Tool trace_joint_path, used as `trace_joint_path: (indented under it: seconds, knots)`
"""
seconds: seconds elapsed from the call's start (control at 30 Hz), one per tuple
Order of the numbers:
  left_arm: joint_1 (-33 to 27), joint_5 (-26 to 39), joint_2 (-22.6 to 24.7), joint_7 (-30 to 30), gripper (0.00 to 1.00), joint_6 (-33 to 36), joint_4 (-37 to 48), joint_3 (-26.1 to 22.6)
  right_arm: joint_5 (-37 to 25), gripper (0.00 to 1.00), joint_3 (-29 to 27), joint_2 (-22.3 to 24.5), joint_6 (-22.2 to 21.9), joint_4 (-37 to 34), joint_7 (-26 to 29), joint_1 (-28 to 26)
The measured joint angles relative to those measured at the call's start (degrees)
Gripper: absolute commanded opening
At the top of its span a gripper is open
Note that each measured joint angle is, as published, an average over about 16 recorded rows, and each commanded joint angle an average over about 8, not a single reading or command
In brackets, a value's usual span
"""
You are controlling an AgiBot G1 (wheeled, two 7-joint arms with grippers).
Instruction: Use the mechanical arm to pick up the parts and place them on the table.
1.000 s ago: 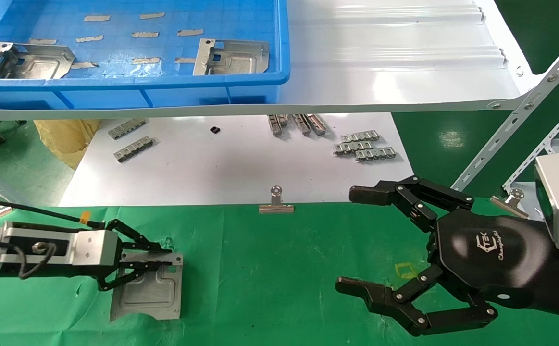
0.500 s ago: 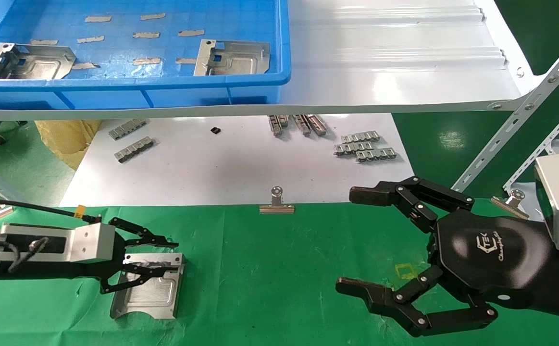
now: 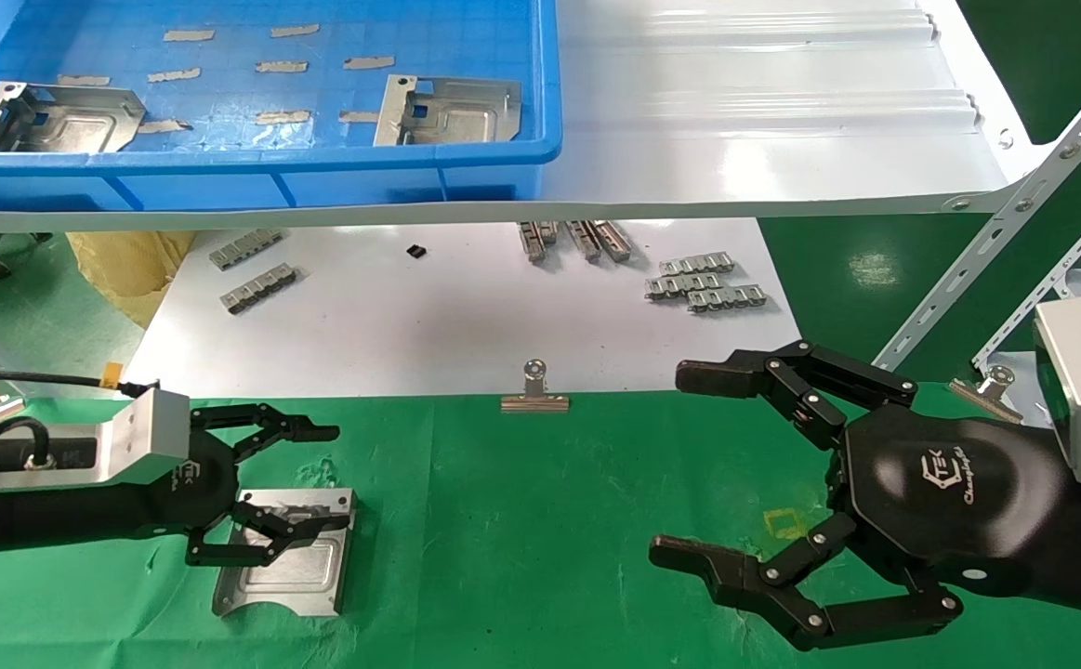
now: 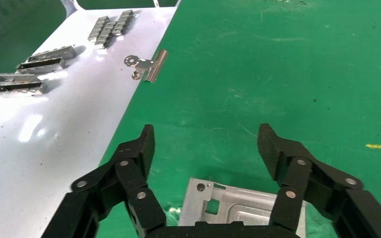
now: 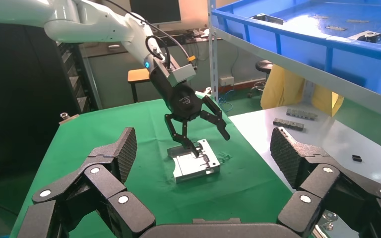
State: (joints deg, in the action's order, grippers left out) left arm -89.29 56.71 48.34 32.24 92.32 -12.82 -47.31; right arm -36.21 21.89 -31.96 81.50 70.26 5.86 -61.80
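One silvery part lies flat on the green table, near its left front. My left gripper hovers just over that part's far edge, open, fingers spread wide and holding nothing. In the left wrist view the part shows below and between the open fingers. Two more parts rest in the blue bin on the shelf. My right gripper hangs open and empty over the table's right side; its view shows the part under the left gripper.
A white board behind the cloth carries grey link strips. A binder clip sits on the board's front edge, another at the right. The glossy white shelf overhangs; its slanted struts stand at right.
My left gripper has let go of the part, spread its fingers wide, rolled its wrist and drawn up and back. The part stays on the cloth. The right arm has not moved.
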Motion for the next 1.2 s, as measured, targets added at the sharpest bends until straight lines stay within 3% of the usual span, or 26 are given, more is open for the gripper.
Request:
trace_joint_path:
  seconds: [0.37, 1.2]
  knots:
    - [2.4, -1.3, -1.2, -3.7, 1.0, -0.6, -5.5, 2.9, 0.0, 1.0, 0.0, 0.0, 0.0, 0.0, 0.0, 0.0]
    - [13.9, -7.4, -6.7, -21.6, 1.0, -3.4, -30.7, 15.8, 0.0, 1.0, 0.0, 0.0, 0.0, 0.0, 0.0, 0.0]
